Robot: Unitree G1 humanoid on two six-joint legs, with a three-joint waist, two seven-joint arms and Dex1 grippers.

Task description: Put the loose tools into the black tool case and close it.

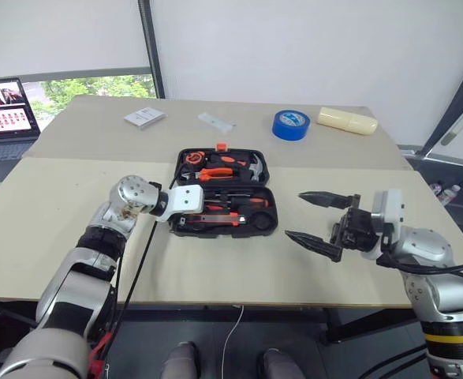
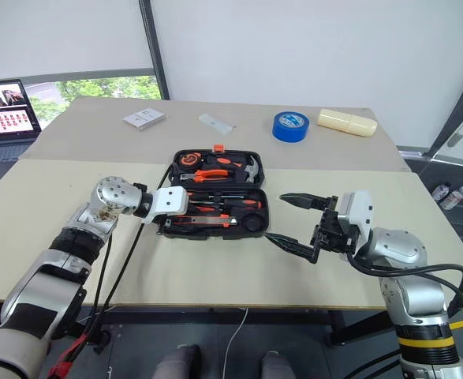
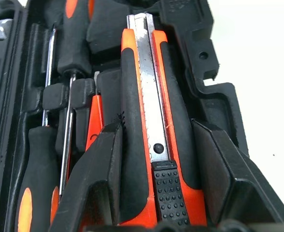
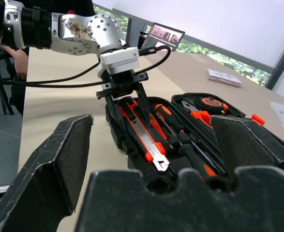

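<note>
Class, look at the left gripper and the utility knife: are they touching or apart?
Touching. The left wrist view shows the left gripper with its jaws pressed against both sides of the utility knife, which lies in the case.

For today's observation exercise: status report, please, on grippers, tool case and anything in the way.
Left gripper straddling the utility knife in its slot. Right gripper open, empty, beside the black tool case. Case open, left gripper blocking the lid.

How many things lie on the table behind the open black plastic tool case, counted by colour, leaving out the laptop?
White flat cards: 2
Blue tape roll: 1
Pale yellow rounded block: 1
Total: 4
</note>
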